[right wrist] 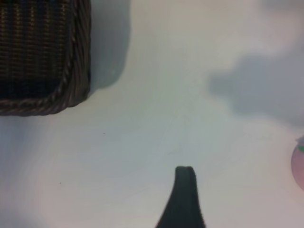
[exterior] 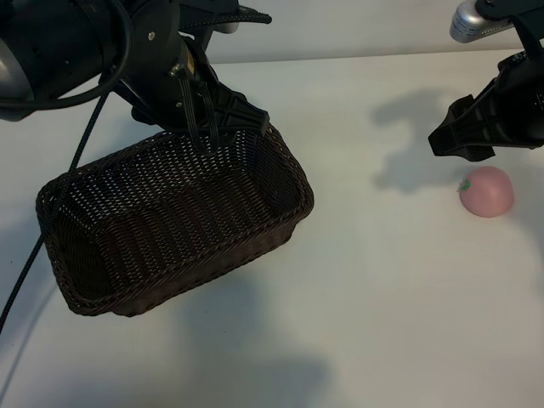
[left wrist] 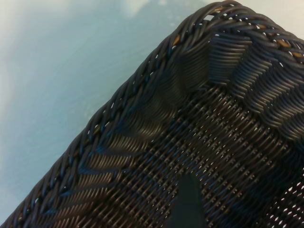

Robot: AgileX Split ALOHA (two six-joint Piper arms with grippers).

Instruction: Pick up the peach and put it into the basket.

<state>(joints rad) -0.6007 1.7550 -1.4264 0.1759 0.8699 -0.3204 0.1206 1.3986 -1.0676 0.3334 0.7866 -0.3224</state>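
1. A white table (exterior: 357,323) seen from above, facing two robot arms. A dark brown wicker basket (exterior: 255,246) sits on the left half, and a small pink peach (exterior: 486,191) lies on the right half, well apart from the basket.

2. The right gripper (exterior: 455,140) hangs above the table just beside the peach, up and to the left of it in the exterior view. It is angled downward, its jaws spread wide and holding nothing. It does not touch the peach.

3. In the right wrist view, the peach (right wrist: 299,164) shows only as a pink sliver at the picture's edge, off to one side of the finger (right wrist: 183,197). So the fruit is not yet between the jaws. By my reading, the gripper must shift sideways toward the peach before it lowers.

4. The right arm is far nearer the peach than the left arm. The peach is round, so no approach angle looks better than another.

5. The left gripper (exterior: 225,127) is over the basket's far rim, pointing down into it, jaws spread wide. Whether it touches the rim I cannot tell. The left wrist view shows one corner of the basket (left wrist: 190,118), with its braided rim and woven floor.

6. The basket's long axis runs diagonally, from lower left to upper right. It is empty. Its nearest corner to the peach is the right-hand one.
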